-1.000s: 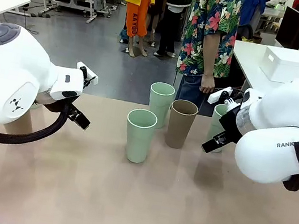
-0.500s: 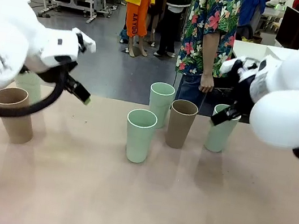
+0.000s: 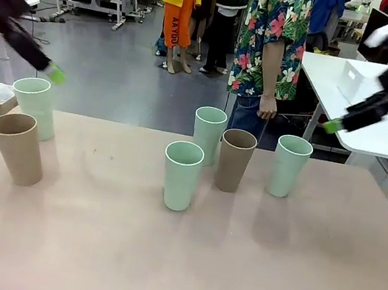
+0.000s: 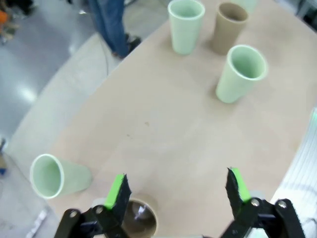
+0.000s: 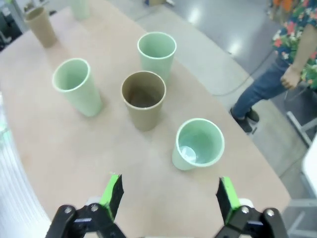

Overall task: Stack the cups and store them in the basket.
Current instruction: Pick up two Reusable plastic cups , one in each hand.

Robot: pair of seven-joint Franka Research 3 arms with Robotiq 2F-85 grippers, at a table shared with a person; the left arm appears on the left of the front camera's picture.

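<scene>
Presently, left gripper (image 4: 177, 191): we find the fingers spread wide, nothing between them; held in the air above the table (image 4: 163, 129)
Right gripper (image 5: 170, 193): fingers likewise wide apart and empty; also clear of the table
Cups, general: six, each standing singly and upright
Cups by the left fingers: end tan cup (image 4: 143, 218) just beside one finger in the wrist view; end mint cup (image 4: 59, 176) near it, outside the fingers
Cups by the right fingers: right mint cup (image 5: 198, 144) just beyond the gap between the fingers, apart from them; middle tan cup (image 5: 143, 96), rear mint cup (image 5: 157, 52) and front mint cup (image 5: 77, 84) farther on
Basket (image 3: 352, 81): white; on the neighbouring table, behind the right fingers in the front view; well apart from the cups
</scene>
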